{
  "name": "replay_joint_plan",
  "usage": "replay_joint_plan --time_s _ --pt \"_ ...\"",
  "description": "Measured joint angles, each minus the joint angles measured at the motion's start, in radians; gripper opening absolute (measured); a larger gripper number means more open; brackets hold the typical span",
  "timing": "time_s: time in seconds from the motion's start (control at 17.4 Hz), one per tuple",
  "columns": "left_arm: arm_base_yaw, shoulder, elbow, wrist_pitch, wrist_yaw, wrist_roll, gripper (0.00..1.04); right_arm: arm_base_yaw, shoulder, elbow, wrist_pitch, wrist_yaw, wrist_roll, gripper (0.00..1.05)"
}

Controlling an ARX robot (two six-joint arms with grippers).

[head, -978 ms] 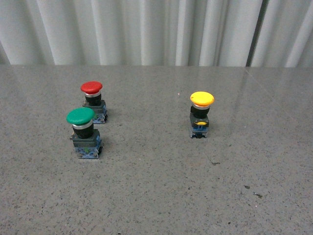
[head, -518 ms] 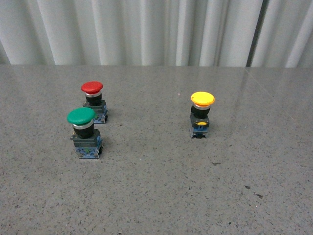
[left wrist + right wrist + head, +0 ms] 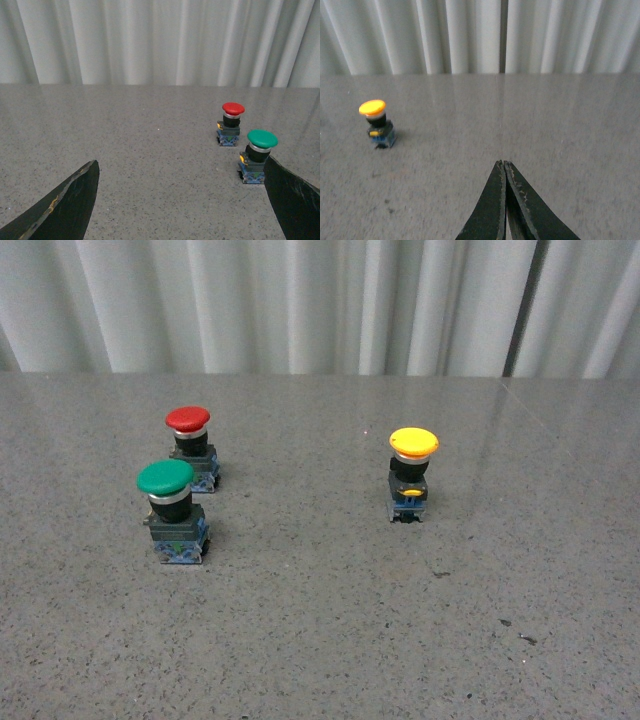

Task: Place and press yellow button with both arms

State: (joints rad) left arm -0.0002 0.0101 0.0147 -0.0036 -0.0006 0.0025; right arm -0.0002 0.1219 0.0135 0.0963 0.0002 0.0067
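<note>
The yellow button (image 3: 412, 476) stands upright on the grey table, right of centre in the front view, with its yellow cap up and blue base down. It also shows in the right wrist view as the yellow button (image 3: 376, 124), well away from my right gripper (image 3: 503, 163), whose black fingers are shut with nothing between them. My left gripper (image 3: 181, 172) is open and empty; its two black fingers (image 3: 75, 200) frame bare table. Neither arm appears in the front view.
A red-capped button (image 3: 190, 446) and a green-capped button (image 3: 172, 510) stand close together at the table's left; the green-capped button (image 3: 256, 155) stands well ahead of my left gripper. The speckled grey table (image 3: 320, 620) ends at a white pleated curtain (image 3: 300, 300).
</note>
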Motion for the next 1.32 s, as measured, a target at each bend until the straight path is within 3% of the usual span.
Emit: replay_joint_plan --time_s 0.06,1.09,1.32 --pt "0.000 0.000 0.000 0.000 -0.001 -0.001 0.98 0.000 -0.092 -0.001 -0.108 -0.002 0.000 0.02" --pt "0.000 0.000 0.000 0.000 0.000 0.000 0.98 0.000 -0.118 -0.001 -0.101 0.000 0.000 0.02" --pt "0.000 0.000 0.000 0.000 0.000 0.000 0.98 0.000 -0.118 -0.001 -0.101 0.000 -0.001 0.08"
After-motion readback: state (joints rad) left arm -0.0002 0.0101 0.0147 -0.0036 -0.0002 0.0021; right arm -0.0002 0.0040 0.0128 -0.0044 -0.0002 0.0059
